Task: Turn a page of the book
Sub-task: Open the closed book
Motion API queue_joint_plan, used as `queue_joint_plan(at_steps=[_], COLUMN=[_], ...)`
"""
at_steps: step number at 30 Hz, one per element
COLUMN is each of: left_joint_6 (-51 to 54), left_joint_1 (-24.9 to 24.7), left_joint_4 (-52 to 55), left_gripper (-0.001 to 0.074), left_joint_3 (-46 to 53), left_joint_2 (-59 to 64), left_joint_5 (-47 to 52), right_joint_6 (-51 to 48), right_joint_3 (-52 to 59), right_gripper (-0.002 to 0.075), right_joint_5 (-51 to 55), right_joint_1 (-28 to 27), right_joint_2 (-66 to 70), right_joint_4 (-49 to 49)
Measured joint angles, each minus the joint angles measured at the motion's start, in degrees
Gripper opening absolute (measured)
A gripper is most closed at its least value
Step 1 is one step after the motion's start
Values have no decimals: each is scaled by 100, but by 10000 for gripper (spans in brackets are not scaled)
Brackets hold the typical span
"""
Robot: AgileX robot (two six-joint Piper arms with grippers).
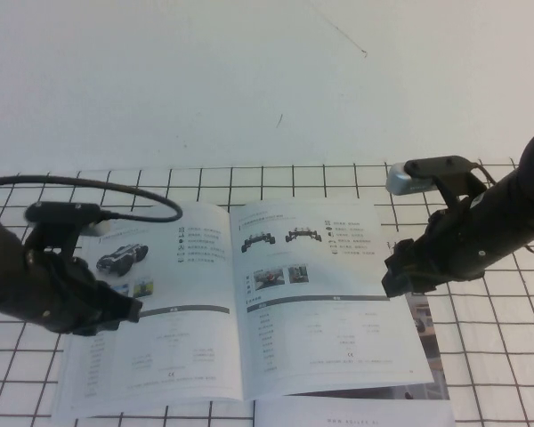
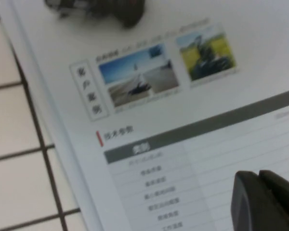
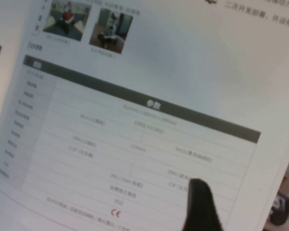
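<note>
The book point(image 1: 236, 356) lies open on the gridded table. Its right page point(image 1: 334, 311) shows two black chassis at the top, two small photos and a grey-barred table point(image 3: 149, 103). My right gripper point(image 1: 393, 283) hovers at that page's outer edge. It is open: one dark finger point(image 3: 200, 204) shows over the lower table rows, and the other is out of frame. My left gripper point(image 1: 129, 310) sits over the left page point(image 2: 197, 91), fingers shut together point(image 2: 260, 180) above the table rows, holding nothing.
A second booklet point(image 1: 424, 329) with a room photo pokes out from under the book's right edge. That booklet's white part point(image 1: 356, 414) lies at the front. The black-grid table point(image 1: 498, 356) extends to the right. The left arm's cable point(image 1: 116, 191) loops above the book.
</note>
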Motion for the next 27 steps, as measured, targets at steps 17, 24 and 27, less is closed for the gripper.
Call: queue_joint_plan(at_steps=[17, 24, 27], left_joint_6=[427, 461, 473], left_joint_1=[139, 151, 151], left_joint_4=[-605, -671, -682], left_gripper=[-2, -3, -3], left_joint_3=[368, 330, 330], left_joint_2=[899, 978, 990], left_joint_5=[-601, -570, -570], right_joint_6=[-672, -713, -722], right_joint_3=[86, 86, 86], right_gripper=[485, 485, 485], right_joint_5=[-394, -585, -685], right_joint_1=[0, 0, 0], right_joint_2=[936, 936, 936], right_joint_4=[1407, 1386, 1330])
